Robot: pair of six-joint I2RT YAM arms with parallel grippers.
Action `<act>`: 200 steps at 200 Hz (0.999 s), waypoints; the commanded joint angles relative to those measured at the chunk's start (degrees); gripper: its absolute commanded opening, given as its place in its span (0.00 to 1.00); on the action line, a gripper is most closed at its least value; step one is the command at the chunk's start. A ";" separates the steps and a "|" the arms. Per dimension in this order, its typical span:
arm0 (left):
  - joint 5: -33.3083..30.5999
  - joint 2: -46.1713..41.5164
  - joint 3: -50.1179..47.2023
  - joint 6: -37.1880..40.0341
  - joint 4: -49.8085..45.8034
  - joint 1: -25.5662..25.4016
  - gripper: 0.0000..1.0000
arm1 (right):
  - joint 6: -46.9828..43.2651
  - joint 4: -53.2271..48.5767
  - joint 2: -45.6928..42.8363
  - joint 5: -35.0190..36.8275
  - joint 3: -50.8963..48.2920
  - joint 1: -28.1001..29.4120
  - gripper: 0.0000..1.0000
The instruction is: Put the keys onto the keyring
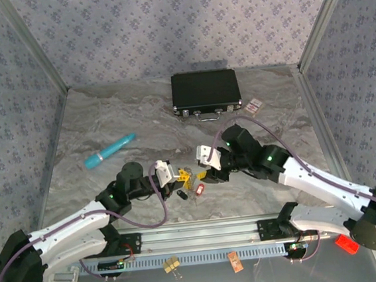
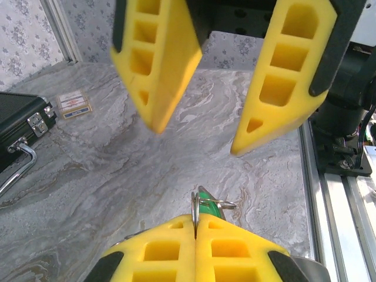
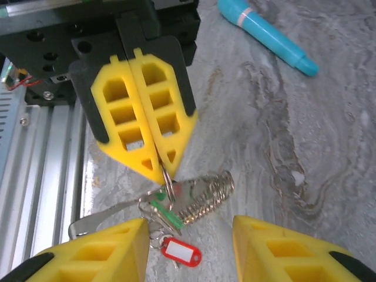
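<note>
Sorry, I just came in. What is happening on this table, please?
Two robot arms meet near the front of the table. The left gripper is shut on the thin metal keyring, with a green key right against it. The right gripper faces it with open jaws and holds nothing. A red key is close by. Whether any key is already threaded on, I cannot tell.

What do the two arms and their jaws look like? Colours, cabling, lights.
Left arm and right arm match: white link shells, black joints and bases. A purple-grey cable loops along each. Small green LEDs glow at joints. Jaws are yellow plastic, tapered, with rectangular cut-out pockets and black backing.
</note>
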 commanded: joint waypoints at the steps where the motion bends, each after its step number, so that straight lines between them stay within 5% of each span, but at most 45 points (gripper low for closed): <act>1: -0.10 -0.87 -0.83 -1.73 6.14 -0.29 0.00 | 5.97 4.92 -3.21 7.87 -4.79 1.09 0.42; 48: -0.76 -0.95 -1.45 -2.60 7.44 -0.28 0.00 | 6.04 11.58 -8.93 16.89 -11.45 7.94 0.42; 140: -0.38 -0.81 -1.55 -3.17 8.01 -0.31 0.00 | 4.52 16.71 -2.82 15.53 -10.30 9.86 0.44; 200: -0.19 -1.41 -1.63 -2.98 7.92 -0.25 0.00 | 3.81 11.06 -1.08 14.15 -7.91 9.32 0.20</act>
